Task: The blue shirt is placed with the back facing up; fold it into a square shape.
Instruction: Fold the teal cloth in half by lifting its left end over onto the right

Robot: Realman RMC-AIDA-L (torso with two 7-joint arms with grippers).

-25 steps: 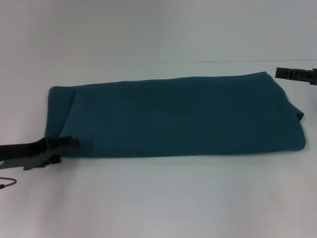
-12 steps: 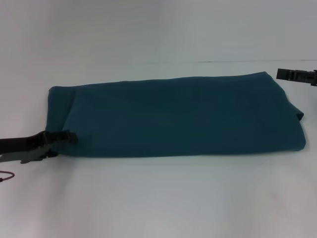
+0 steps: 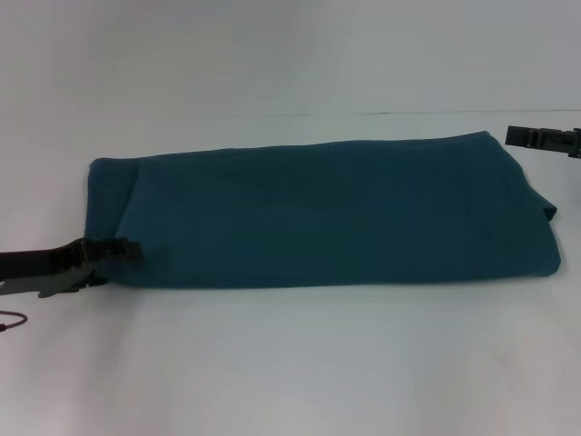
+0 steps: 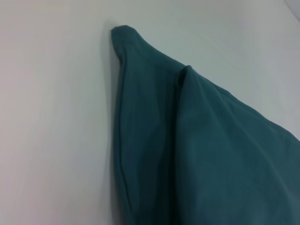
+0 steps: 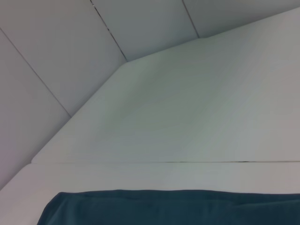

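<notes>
Blue shirt (image 3: 327, 211) lies mid-counter (image 3: 290, 363) as long folded band, not yet square. Left gripper (image 3: 116, 248) low at band's left near corner, jaws' state cannot tell. Right gripper (image 3: 536, 137) hovers off far right corner, jaws unclear. Risk: left pinch catches top layer only; lifting would peel fold open, skew edges.

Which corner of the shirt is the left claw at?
On the white table lies a dark teal-blue knit shirt, folded into a long band. The black left claw sits at its near left-end corner; the right claw hovers off the far right corner.
</notes>
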